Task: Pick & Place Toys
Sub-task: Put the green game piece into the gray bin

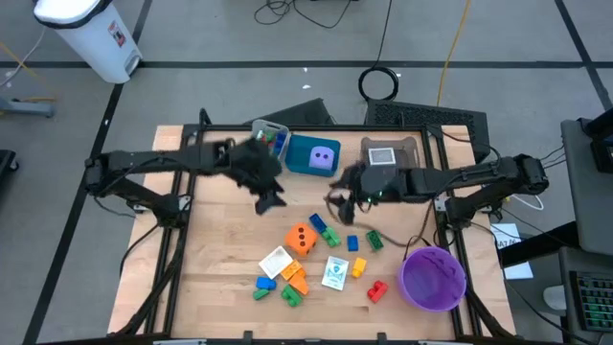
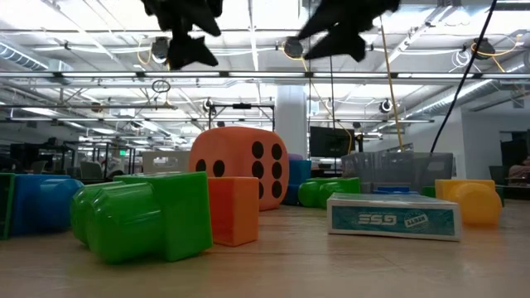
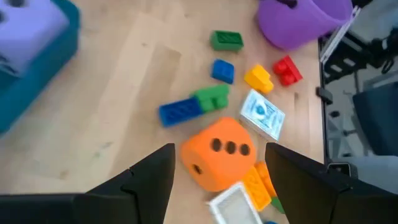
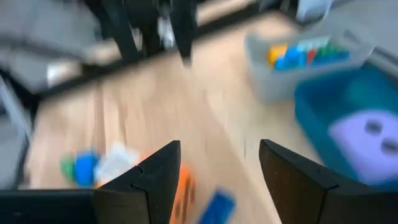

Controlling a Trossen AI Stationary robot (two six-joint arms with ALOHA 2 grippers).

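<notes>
**A:** how far along is it?

**B:** Partly done. Purple die (image 1: 324,155) sits in the teal tray (image 1: 299,159), a few bricks in the grey tray (image 1: 271,135). Orange die (image 1: 303,238), cards (image 1: 334,272) and most bricks (image 1: 292,284) lie on the near table (image 1: 220,259).

**A:** grippers?

**B:** Left gripper (image 3: 219,177) and right gripper (image 4: 219,165) both hover spread apart, holding nothing.

My left gripper (image 1: 269,198) hangs above the table at ten o'clock, fingers parted, empty. My right gripper (image 1: 337,198) hovers at one o'clock, likewise spread.
</notes>
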